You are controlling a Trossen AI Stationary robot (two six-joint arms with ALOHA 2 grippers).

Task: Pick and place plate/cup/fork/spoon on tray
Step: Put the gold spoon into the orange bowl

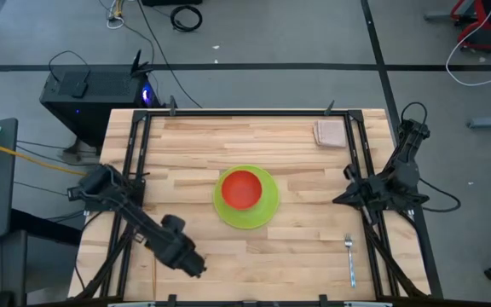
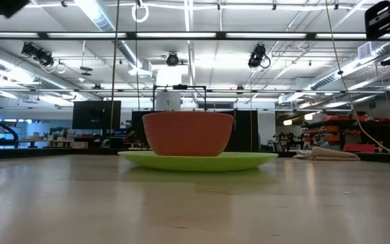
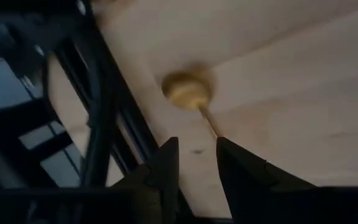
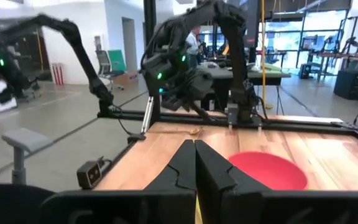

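The red-orange cup [image 1: 242, 189] stands on the lime-green plate [image 1: 264, 213] at the table's middle; both also show in the low view, cup [image 2: 188, 133] on plate [image 2: 198, 160]. The silver fork [image 1: 350, 258] lies flat near the front right. The golden spoon [image 3: 186, 90] lies on the table by the front left edge, its thin handle [image 3: 209, 121] running toward my left gripper [image 3: 197, 163], which is open just above it. In the high view my left arm [image 1: 193, 263] hides the spoon's head. My right gripper [image 4: 195, 158] is shut and empty at the table's right side. My left gripper's two fingers point down at the spoon's handle, which passes behind the tip of one finger [image 3: 224, 149]. The finger does not touch it. The spoon lies flat on the table.
A pinkish-beige square pad [image 1: 330, 133] lies at the far right corner. A black metal frame [image 1: 135, 170] runs along the table's left, right and far edges. Bare wood shows between the plate and the fork.
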